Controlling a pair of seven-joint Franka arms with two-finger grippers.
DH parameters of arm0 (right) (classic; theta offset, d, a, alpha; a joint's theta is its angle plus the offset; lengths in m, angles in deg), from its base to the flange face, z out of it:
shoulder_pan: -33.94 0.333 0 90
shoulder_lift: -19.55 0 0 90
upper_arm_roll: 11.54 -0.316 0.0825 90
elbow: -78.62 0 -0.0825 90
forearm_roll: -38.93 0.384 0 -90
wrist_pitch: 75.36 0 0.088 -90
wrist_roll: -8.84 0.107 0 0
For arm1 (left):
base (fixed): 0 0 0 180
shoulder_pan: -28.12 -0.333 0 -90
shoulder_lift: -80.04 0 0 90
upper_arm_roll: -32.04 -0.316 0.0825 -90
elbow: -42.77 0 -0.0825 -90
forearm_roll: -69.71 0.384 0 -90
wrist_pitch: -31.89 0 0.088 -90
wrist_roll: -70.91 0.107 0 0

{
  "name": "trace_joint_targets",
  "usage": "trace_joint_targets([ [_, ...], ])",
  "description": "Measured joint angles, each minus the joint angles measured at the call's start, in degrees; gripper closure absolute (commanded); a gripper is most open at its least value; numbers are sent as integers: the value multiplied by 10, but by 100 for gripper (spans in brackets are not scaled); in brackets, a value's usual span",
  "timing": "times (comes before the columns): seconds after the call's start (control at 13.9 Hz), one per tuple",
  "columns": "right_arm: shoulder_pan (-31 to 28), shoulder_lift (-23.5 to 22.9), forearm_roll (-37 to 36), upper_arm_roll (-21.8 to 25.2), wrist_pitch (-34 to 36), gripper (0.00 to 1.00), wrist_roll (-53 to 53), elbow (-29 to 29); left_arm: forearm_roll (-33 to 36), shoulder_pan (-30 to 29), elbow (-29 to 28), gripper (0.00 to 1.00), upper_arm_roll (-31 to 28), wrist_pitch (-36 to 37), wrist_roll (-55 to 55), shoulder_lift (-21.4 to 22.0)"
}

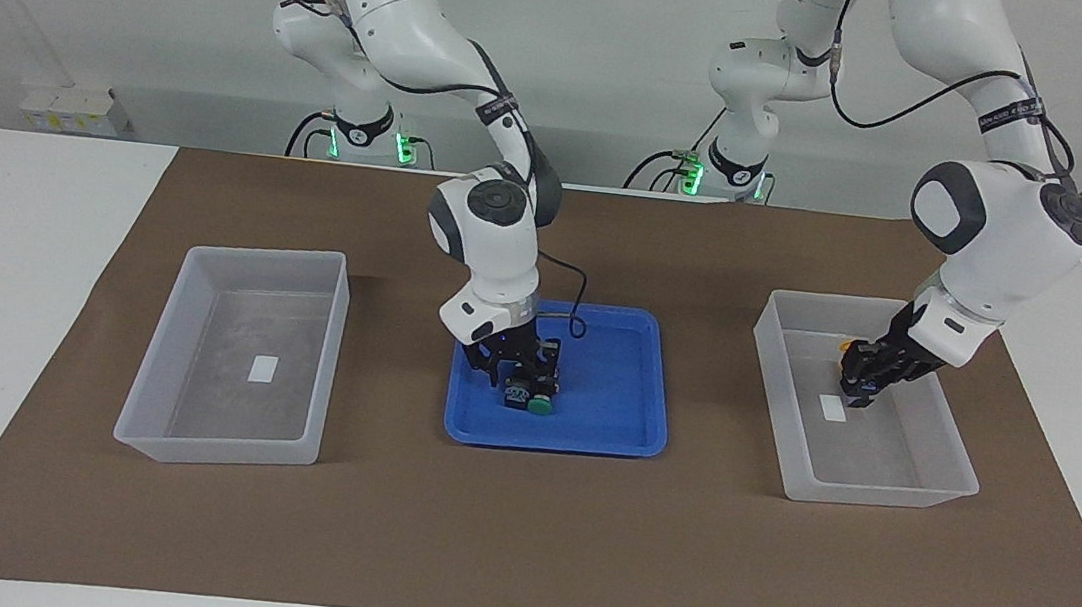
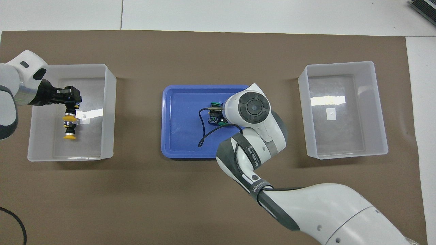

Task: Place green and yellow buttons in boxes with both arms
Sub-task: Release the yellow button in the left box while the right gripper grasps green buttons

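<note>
My left gripper (image 1: pixel 859 397) is over the box (image 1: pixel 961 468) at the left arm's end, shut on a yellow button (image 2: pixel 69 117) by its black body. A second yellow button (image 2: pixel 69 135) lies on that box's floor (image 2: pixel 92 143), nearer to the robots. Only a bit of its cap (image 1: pixel 844 343) shows in the facing view. My right gripper (image 1: pixel 519 382) is down in the blue tray (image 1: pixel 609 421) at the two green buttons. One green cap (image 1: pixel 540 406) shows beside it, also in the overhead view (image 2: pixel 215 103). The other green cap (image 2: pixel 221 124) peeks out under the wrist.
The second box (image 1: pixel 193 358) stands at the right arm's end, holding only its white label (image 1: pixel 264 369). It also shows in the overhead view (image 2: pixel 379 102). A brown mat (image 1: pixel 516 542) covers the table under the tray and both boxes.
</note>
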Motion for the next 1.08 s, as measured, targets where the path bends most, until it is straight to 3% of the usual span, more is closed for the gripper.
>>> trace_joint_targets([
  [0.07, 0, 0, 0, 0, 0, 34, 0, 1, 0, 0, -24, 54, 1, -28, 1, 3],
  [0.14, 0, 0, 0, 0, -1, 34, 0, 1, 0, 0, -42, 39, 2, -49, 2, 5],
  [0.29, -1, 0, 0, 1, -1, 34, 0, 2, 0, 0, -57, 27, 4, -64, 2, 8],
  [0.79, -6, 0, 0, 4, -2, 34, 0, 4, 0, 0, -52, 25, 5, -53, 3, 15],
  [1.08, -6, 2, 0, 4, -4, 35, 0, 17, 0, 0, 10, 21, 7, 43, 3, 19],
])
